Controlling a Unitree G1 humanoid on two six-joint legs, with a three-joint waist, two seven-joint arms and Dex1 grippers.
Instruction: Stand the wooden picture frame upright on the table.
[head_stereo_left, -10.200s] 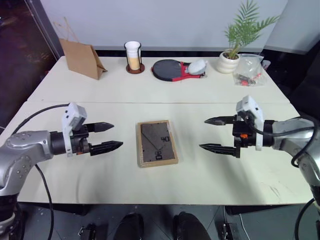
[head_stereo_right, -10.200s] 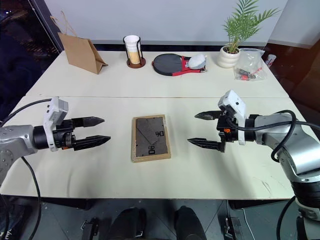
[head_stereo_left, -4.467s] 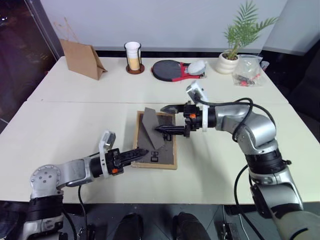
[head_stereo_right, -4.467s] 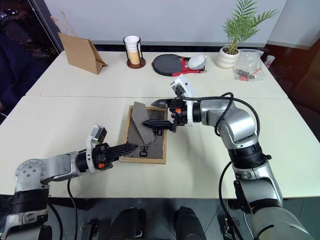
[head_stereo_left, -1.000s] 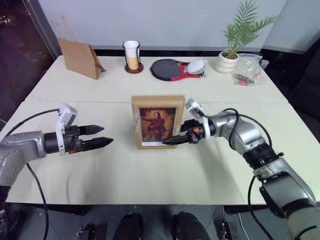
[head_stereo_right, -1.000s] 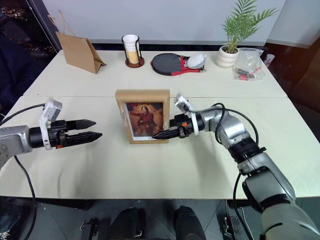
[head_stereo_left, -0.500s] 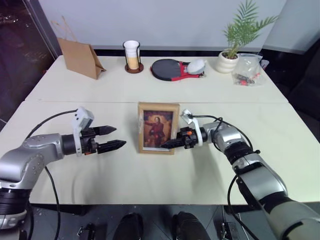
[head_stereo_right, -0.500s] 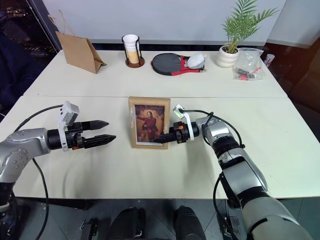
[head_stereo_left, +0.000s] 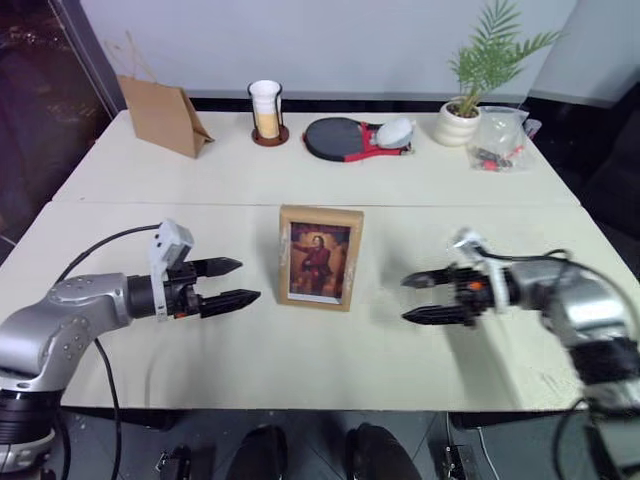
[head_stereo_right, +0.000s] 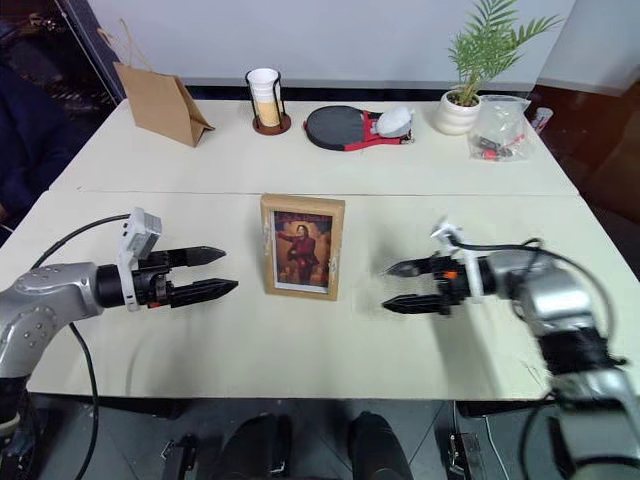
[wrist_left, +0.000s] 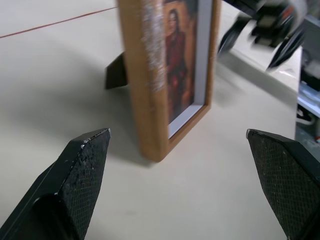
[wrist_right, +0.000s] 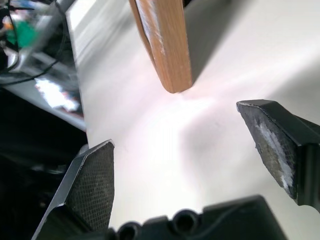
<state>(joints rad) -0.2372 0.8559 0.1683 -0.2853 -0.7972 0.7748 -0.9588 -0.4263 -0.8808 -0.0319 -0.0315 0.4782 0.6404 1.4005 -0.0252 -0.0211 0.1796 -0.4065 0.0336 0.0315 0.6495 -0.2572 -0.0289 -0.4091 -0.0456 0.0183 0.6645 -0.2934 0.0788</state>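
Standing upright on the table (head_stereo_left: 200, 180), the wooden picture frame (head_stereo_left: 320, 257) sat between the left gripper (head_stereo_left: 240, 282) and right gripper (head_stereo_left: 412, 299), both fingers wide, empty.

**Blurred arm, cropped frame**

The right gripper (head_stereo_left: 428, 298) and its arm are smeared by motion. The picture frame (wrist_left: 167, 70) is cut off at the top in the left wrist view; its stand (wrist_left: 116, 71) is mostly hidden behind it.
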